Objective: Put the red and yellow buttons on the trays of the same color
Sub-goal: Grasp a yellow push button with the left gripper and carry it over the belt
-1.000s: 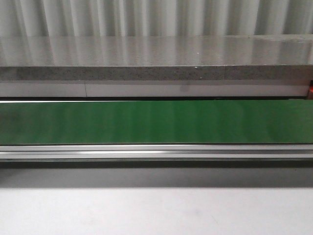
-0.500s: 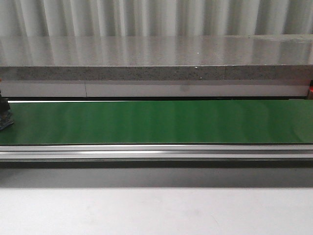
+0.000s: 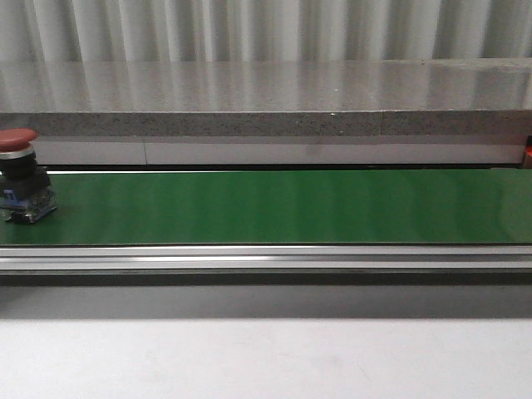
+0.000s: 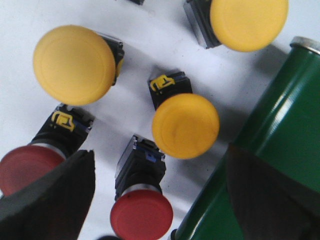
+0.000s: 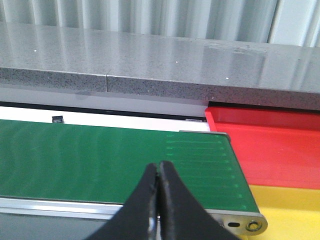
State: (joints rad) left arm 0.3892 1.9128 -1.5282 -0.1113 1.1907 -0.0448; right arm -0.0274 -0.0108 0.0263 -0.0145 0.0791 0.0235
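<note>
- A red button [image 3: 18, 176] now stands at the far left edge of the front view, on the green belt [image 3: 274, 208]; 1 s ago the belt was bare, and 0.5 s ago only a sliver of the button's dark base showed at that edge.
- This suggests the belt carries the button rightward, toward the trays, so sorting of this piece is only beginning.
- The right tool [image 5: 158, 192] sits clenched, fingers pressed together with nothing between them, at the bottom centre of the right wrist view over the belt's near edge.
- The red tray [image 5: 270, 145] and yellow tray [image 5: 290, 210] lie at the right of that view, just past the belt's end.
- The button does not show in that view, so it is well apart from the right tool.
- The left tool [image 4: 160, 200] is released, its fingers spread wide and holding nothing, above spare red and yellow buttons on the white bench [image 4: 20, 20].
- Neither tool shows in the front view.
</note>
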